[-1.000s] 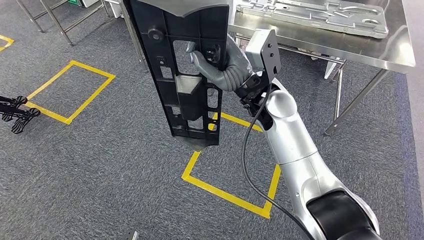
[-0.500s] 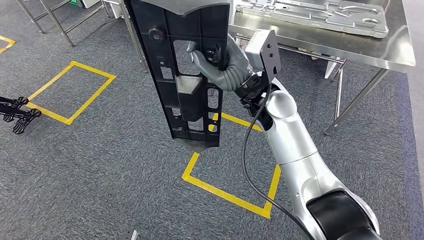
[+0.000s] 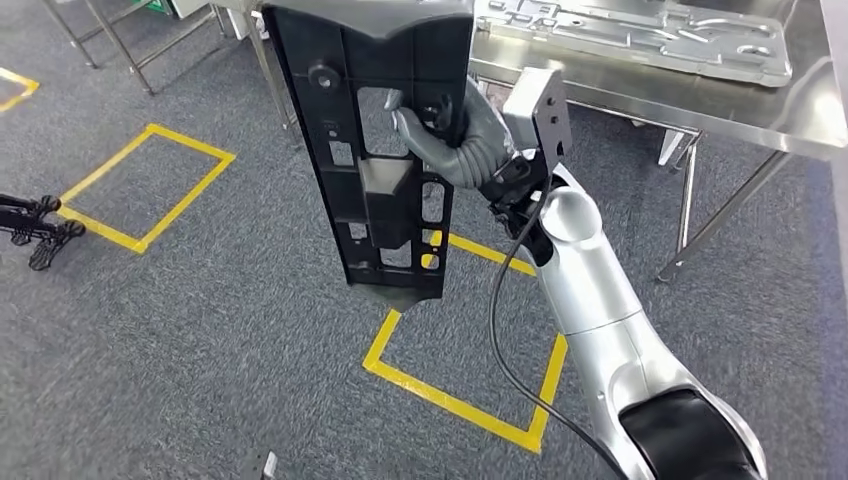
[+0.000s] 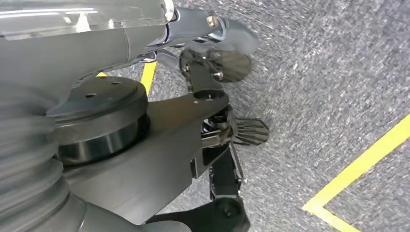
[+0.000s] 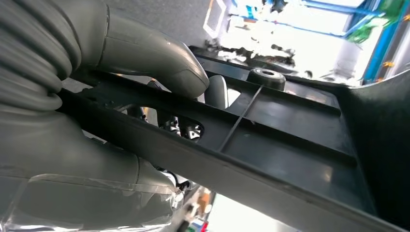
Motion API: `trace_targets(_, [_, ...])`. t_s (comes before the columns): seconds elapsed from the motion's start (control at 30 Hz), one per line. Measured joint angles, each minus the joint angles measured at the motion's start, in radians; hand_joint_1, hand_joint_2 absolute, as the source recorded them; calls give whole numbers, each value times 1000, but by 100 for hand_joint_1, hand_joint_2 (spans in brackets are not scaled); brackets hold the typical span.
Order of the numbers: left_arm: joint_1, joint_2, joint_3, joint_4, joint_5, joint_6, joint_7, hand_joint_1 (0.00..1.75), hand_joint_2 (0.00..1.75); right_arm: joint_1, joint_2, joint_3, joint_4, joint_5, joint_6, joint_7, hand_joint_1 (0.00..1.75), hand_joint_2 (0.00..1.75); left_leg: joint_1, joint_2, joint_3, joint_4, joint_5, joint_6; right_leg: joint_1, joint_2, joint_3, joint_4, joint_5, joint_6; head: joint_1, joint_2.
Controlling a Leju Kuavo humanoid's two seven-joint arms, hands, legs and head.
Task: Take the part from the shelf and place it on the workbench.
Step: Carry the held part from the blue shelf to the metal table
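While the part (image 3: 375, 150) hangs upright in our right hand (image 3: 455, 130), off the shelf and clear of the floor, we judge the fetching half of the task done and the placing half still to do. Our fingers (image 3: 405, 105) hook through an opening near the part's top with the thumb closed on the rim — a firm hold, as the right wrist view also shows. The steel worktop (image 3: 640, 85) stands just behind the part, and one pale metal panel (image 3: 640, 30) already lies on it; the part is not yet over it or touching it. We count one black part, one panel, one worktop, and three yellow floor squares, one cut off at the edge. Of our left hand (image 4: 58, 159) we cannot tell the state — its wrist view faces the carpet.
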Motion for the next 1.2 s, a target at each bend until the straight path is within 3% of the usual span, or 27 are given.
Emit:
trace_targets(0.07, [-2, 0, 0, 0, 0, 3, 0, 0, 175, -1, 0, -2, -1, 3, -1, -1, 175, 175, 4, 3, 14, -4, -13, -12, 2, 8, 6, 5, -18, -24, -6, 0])
trace_targets(0.13, [-5, 0, 0, 0, 0, 6, 1, 0, 175, -6, 1, -3, -4, 5, -2, -2, 175, 175, 7, -3, -6, 50, -37, -14, 1, 16, 25, 4, -35, -42, -10, 0])
trace_targets(0.17, [-6, 0, 0, 0, 0, 7, 1, 0, 175, -6, 2, -3, -4, 6, -3, -2, 175, 175, 5, -9, -42, 114, -56, -12, 3, 18, 36, 3, -44, -49, -14, 0])
trace_targets(0.23, [-3, 0, 0, 0, 0, 9, 3, 0, 175, -3, 2, -3, -1, 8, -4, -2, 175, 175, -1, -18, -148, 268, -91, -8, 10, 24, 58, 2, -65, -59, -19, 0])
trace_targets(0.27, [0, 0, 0, 0, 0, 10, 5, 0, 175, 2, 2, -2, 1, 10, -5, -2, 175, 175, -5, -20, -194, 314, -85, -4, 14, 29, 71, 2, -75, -61, -20, 0])
trace_targets(0.3, [3, 0, 0, 0, 0, 11, 6, 0, 175, 5, 2, -2, 3, 11, -7, -2, 175, 175, -11, -22, -224, 321, -55, 4, 18, 34, 85, 2, -86, -63, -21, 0])
trace_targets(0.33, [6, 0, 0, 0, 0, 13, 8, 0, 175, 8, 2, -2, 5, 12, -10, -1, 175, 175, -18, -25, -236, 285, -3, 16, 22, 39, 100, 1, -97, -63, -21, 0])
trace_targets(0.4, [10, 3, 0, 0, -2, 19, 14, 0, 175, 11, 1, -2, 8, 15, -16, -1, 175, 175, -36, -32, -222, 160, 111, 48, 26, 48, 126, -2, -118, -62, -21, 0])
trace_targets(0.43, [12, 6, 0, 0, -3, 23, 17, 0, 175, 15, 0, -2, 10, 16, -17, -1, 175, 175, -44, -36, -211, 117, 146, 63, 25, 51, 135, -6, -125, -59, -20, 0])
trace_targets(0.47, [14, 8, 0, 0, -3, 27, 20, 0, 175, 21, -1, -2, 14, 17, -18, -1, 175, 175, -50, -39, -203, 94, 163, 70, 23, 52, 140, -9, -130, -54, -19, 0])
trace_targets(0.57, [17, 9, 0, 0, -4, 33, 27, 0, 175, 37, -6, -2, 19, 19, -20, 0, 175, 175, -56, -43, -203, 88, 171, 69, 16, 48, 140, -17, -129, -42, -20, 0])
trace_targets(0.8, [11, 4, 0, 1, -5, 37, 30, 0, 175, 48, -13, -4, 25, 20, -21, 0, 175, 175, -50, -44, -199, 85, 170, 69, 21, 42, 152, -33, -118, -34, -19, 0])
trace_targets(0.87, [13, 2, 0, 1, -6, 37, 30, 0, 175, 65, -18, -5, 29, 20, -22, -1, 175, 175, -47, -44, -176, 69, 149, 69, 25, 41, 167, -37, -121, -34, -19, 0])
trace_targets(0.93, [16, 2, 0, 1, -6, 37, 30, 0, 175, 82, -23, -6, 35, 21, -24, -1, 175, 175, -44, -44, -149, 46, 109, 67, 28, 41, 182, -43, -137, -34, -19, 0])
trace_targets(1.0, [16, 2, 0, 1, -6, 37, 30, 0, 175, 83, -26, -6, 38, 22, -26, 0, 175, 175, -43, -44, -138, 41, 88, 65, 31, 41, 190, -45, -153, -34, -21, 0])
trace_targets(1.2, [10, 2, 0, 1, -6, 37, 25, 0, 175, 36, -24, -6, 29, 27, -37, 4, 175, 175, -43, -44, -130, 45, 92, 66, 30, 41, 199, -44, -152, -33, -23, 0])
